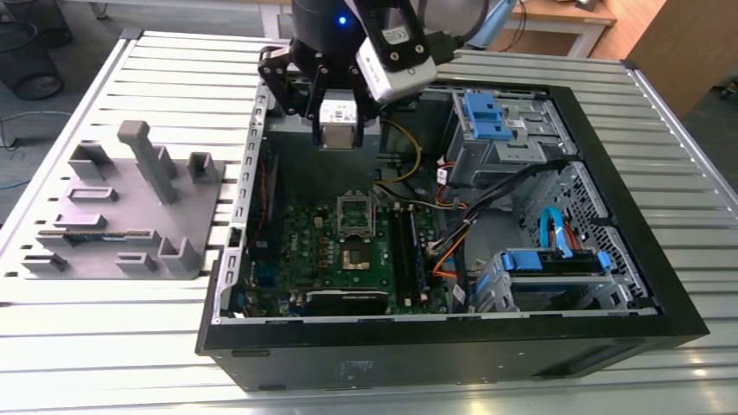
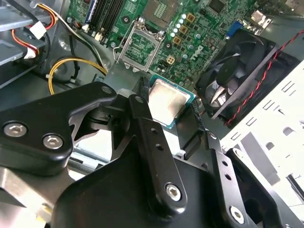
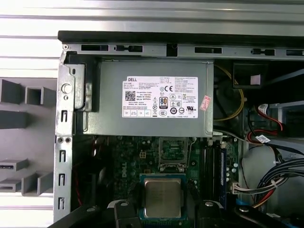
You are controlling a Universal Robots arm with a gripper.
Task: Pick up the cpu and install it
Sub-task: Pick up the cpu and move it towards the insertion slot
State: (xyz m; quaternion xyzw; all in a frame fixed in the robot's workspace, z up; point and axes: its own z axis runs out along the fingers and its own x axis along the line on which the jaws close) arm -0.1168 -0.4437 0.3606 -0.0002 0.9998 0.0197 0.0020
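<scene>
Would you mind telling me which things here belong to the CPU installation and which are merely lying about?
Job in hand: the cpu, held in the gripper; the motherboard socket.

Lying about: grey fixture block; power supply; case fan; blue drive bays.

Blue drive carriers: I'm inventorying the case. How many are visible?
2 blue carriers: one high at the exterior view's right, one below it. More may be hidden.
</scene>
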